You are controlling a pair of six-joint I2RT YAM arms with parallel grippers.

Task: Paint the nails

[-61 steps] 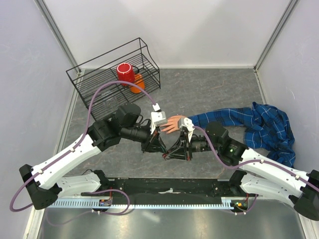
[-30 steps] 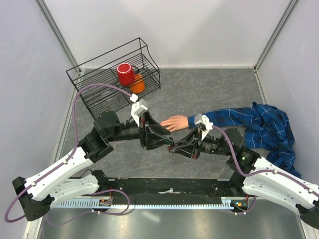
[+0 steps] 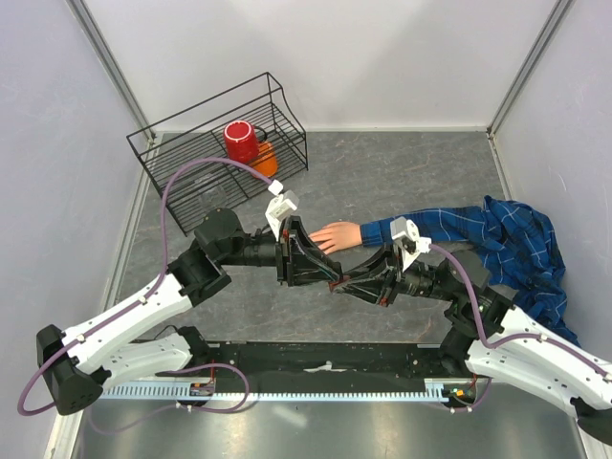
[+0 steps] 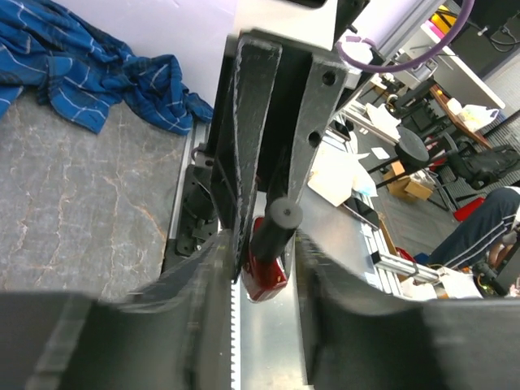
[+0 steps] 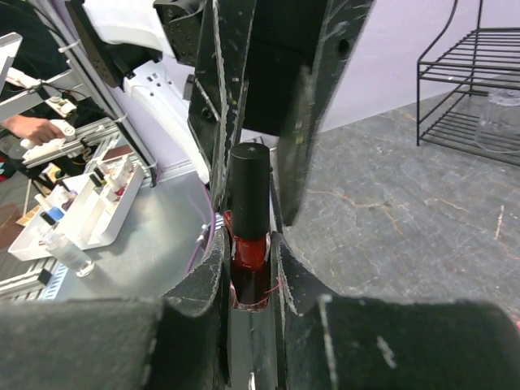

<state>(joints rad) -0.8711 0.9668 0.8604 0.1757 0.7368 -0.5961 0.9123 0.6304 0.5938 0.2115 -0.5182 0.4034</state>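
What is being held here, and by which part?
The right gripper holds the bottle by its red glass body. The left gripper flanks its black cap; whether it grips cannot be told.

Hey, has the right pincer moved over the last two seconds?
Yes: the right pincer, gripping the nail polish bottle, has shifted right; its wrist no longer overlaps the fake hand.

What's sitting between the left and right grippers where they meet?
A red polish bottle, black-capped: right gripper clamps its body, left gripper straddles the cap. Both wrist views show it.
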